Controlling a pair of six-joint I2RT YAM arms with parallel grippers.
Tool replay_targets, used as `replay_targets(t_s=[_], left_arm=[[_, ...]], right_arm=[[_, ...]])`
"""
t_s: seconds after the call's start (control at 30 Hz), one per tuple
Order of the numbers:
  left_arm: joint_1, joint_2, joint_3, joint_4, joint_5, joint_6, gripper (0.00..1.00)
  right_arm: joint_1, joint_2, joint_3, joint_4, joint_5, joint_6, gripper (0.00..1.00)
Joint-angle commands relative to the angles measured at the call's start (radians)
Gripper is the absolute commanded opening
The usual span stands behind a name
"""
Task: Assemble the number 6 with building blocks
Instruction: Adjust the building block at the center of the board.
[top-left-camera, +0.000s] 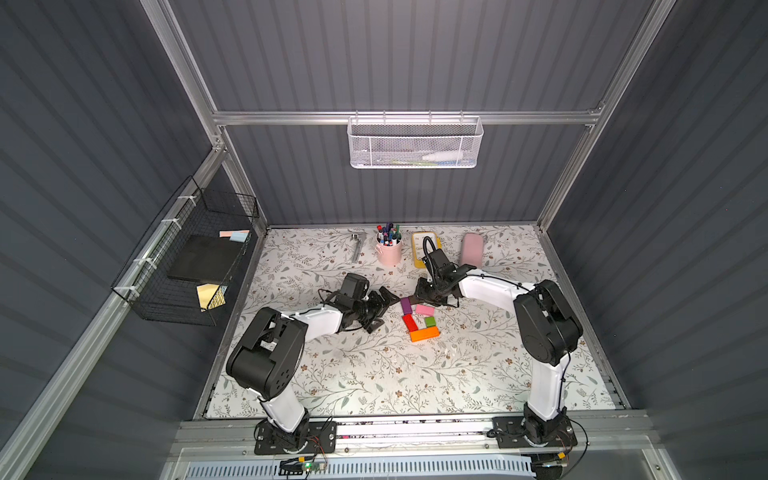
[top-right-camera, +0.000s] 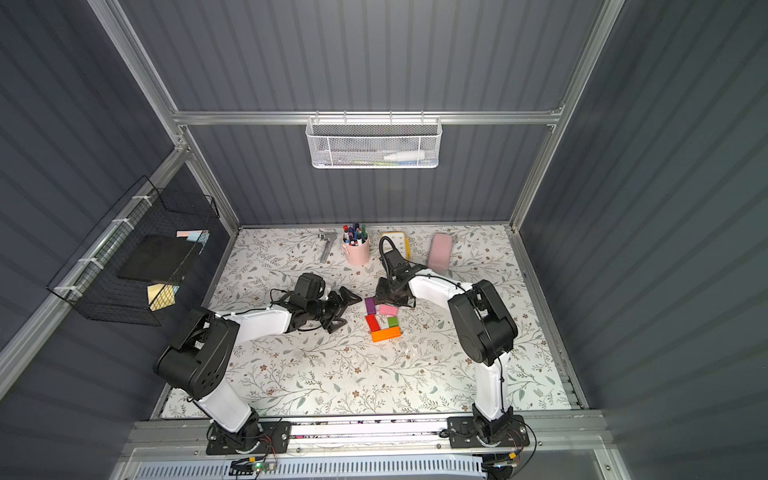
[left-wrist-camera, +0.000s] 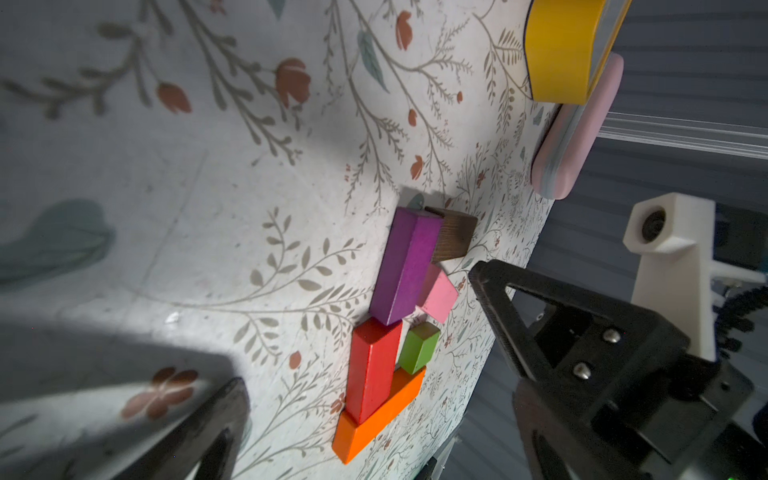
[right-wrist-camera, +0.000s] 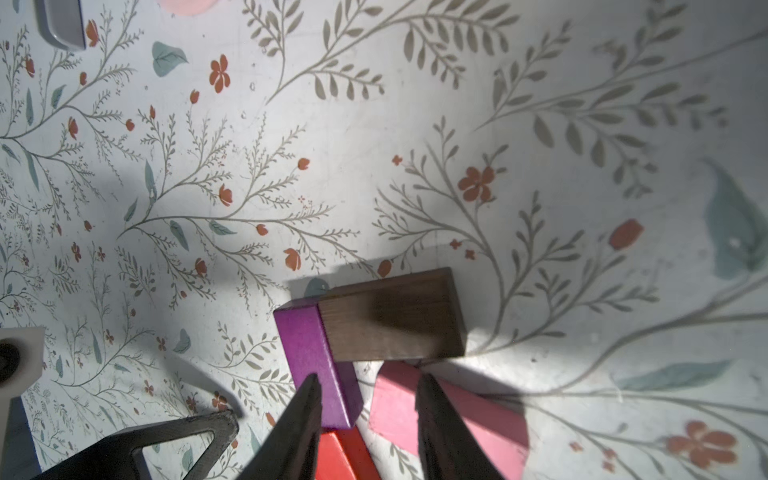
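6 (top-right-camera: 374, 322): laid flat mid-table (top-left-camera: 332, 374), between the two grippers; all six blocks are seen in the left wrist view.
Orange (top-left-camera: 424, 333): bottom bar, on the side nearest the robot bases.
Red (top-left-camera: 409, 322): lower left side, one end set against the left part of Orange.
Green (top-left-camera: 429, 321): lower right side, touching Orange and parted from Red by a small square gap.
Pink (top-left-camera: 424, 309): middle bar, slightly tilted, just beyond Green, with one end by Purple.
Purple (top-left-camera: 406, 304): upper left side, in line with Red and touching it.
Brown (right-wrist-camera: 395, 316): top bar, lying flat against the far end of Purple; mostly hidden under the right gripper in both top views.
Left gripper (top-left-camera: 384, 312): jaws are spread wide and nothing is held; it is placed just left of Purple, apart from the blocks.
Right gripper (right-wrist-camera: 368, 380): jaws are parted by a narrow gap and nothing is clasped; the tips are seen over Purple and Pink, just short of Brown. Contact with the blocks cannot be told.
Back of table: a pen cup (top-left-camera: 389, 253), a yellow clock (top-left-camera: 417, 253) and a pink case (top-left-camera: 471, 249) are lined up, well apart from the blocks.
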Motion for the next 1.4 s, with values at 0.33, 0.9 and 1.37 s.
replay_targets(t_s=[0.33, 0.9, 1.37], left_arm=[[-0.008, -0.041, -0.007, -0.021, 0.009, -0.002, 0.99], [-0.006, -0.010, 0.010, -0.017, 0.008, -0.002, 0.99], [-0.008, -0.010, 0.008, -0.015, 0.004, -0.004, 0.99]], right_arm=[[0.012, 0.050, 0.002, 0.000, -0.007, 0.007, 0.40], [0.011, 0.045, -0.008, 0.001, -0.039, -0.013, 0.40], [0.011, 0.048, -0.016, 0.010, -0.059, -0.016, 0.40]])
